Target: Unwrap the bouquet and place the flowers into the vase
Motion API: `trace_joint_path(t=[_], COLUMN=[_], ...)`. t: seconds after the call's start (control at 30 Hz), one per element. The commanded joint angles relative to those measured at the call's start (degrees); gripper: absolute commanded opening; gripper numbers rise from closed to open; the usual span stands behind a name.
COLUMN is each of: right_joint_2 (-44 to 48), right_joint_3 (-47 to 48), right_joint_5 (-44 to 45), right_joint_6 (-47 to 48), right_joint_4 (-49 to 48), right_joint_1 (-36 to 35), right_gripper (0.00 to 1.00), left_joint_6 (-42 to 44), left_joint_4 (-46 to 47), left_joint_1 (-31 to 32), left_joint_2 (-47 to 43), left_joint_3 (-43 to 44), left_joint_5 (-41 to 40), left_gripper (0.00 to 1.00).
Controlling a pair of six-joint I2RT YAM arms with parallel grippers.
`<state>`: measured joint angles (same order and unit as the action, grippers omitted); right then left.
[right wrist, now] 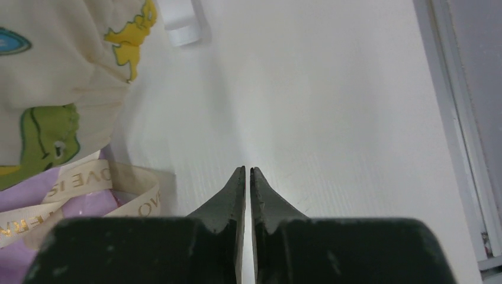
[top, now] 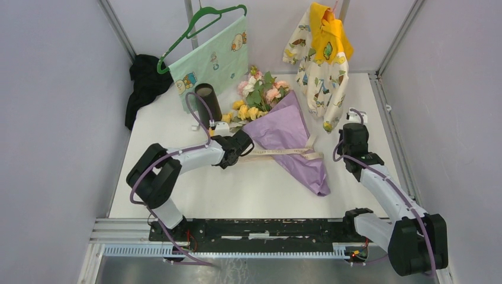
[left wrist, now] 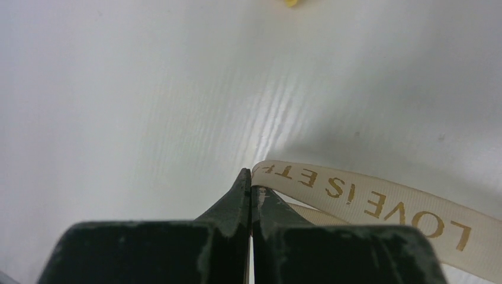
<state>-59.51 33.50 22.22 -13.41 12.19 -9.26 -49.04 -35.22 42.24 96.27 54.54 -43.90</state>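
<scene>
**Far left.** Black cloth bundle [top: 145, 83] against the wall; no part in the task.

**Left of centre, far.** The vase [top: 208, 100]: black cylinder, apparently upright, standing just left of the flower heads and just beyond the left arm's wrist. Nothing in it.

**Left of centre, near.** Left gripper [left wrist: 251, 177]: low over the table [top: 248, 195], fingers pressed together on a folded loop of the beige ribbon [left wrist: 367, 204], which runs off to the right toward the wrap.

**Centre.** The bouquet [top: 287, 133]: lying flat, wrapped in lilac paper, ribbon across its waist. The flowers [top: 260, 94] point far-left toward the vase; the paper tail points near-right.

**Right.** Right gripper [right wrist: 248, 174]: just right of the bouquet, jaws all but together, nothing between them, touching neither paper nor ribbon. Patterned child's jacket [top: 319, 59] hangs beyond.

**Hazards, as judged.**
- Nothing pins the wrap, so a pull on the ribbon may drag the whole bouquet leftward instead of loosening the tie.
- A dragged bouquet could push its heads into the vase and topple it.
- The pinch sits at a bend in the ribbon; the slick strip may slide free under tension.
- A pull in the wrong direction could tighten the knot.
</scene>
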Motion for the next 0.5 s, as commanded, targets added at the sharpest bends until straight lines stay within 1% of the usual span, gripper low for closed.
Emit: trace_joint_path(t=[0.0, 0.1, 0.27, 0.37, 0.47], right_joint_2=[-0.7, -0.7, -1.4, -1.7, -2.3], right_joint_3=[2.4, 1.6, 2.1, 2.9, 3.9], right_joint_5=[-6.3, -11.2, -14.4, -15.1, -15.2], right_joint_6=[1.5, 1.2, 1.5, 2.3, 2.6], right_joint_4=[-2.6, -4.7, -6.1, -6.4, -7.1], right_joint_1=[0.1, -0.3, -2.1, -4.4, -7.0], right_gripper=[0.14, 0.17, 0.20, 0.27, 0.36], left_joint_6=[-8.9, -12.9, -17.8, -20.6, -27.0], left_joint_4=[-11.7, -21.0, -32.6, -39.1, -45.1], left_joint_1=[-0.1, -0.2, -0.9, -2.1, -3.1], left_joint_2=[-6.5, -12.4, -23.8, -27.9, -30.1], left_joint_3=[3.6, 7.2, 13.6, 16.9, 18.5], left_joint_5=[-8.1, -12.3, -17.7, -20.9, -23.7], left_gripper=[0.02, 0.02, 0.05, 0.06, 0.08])
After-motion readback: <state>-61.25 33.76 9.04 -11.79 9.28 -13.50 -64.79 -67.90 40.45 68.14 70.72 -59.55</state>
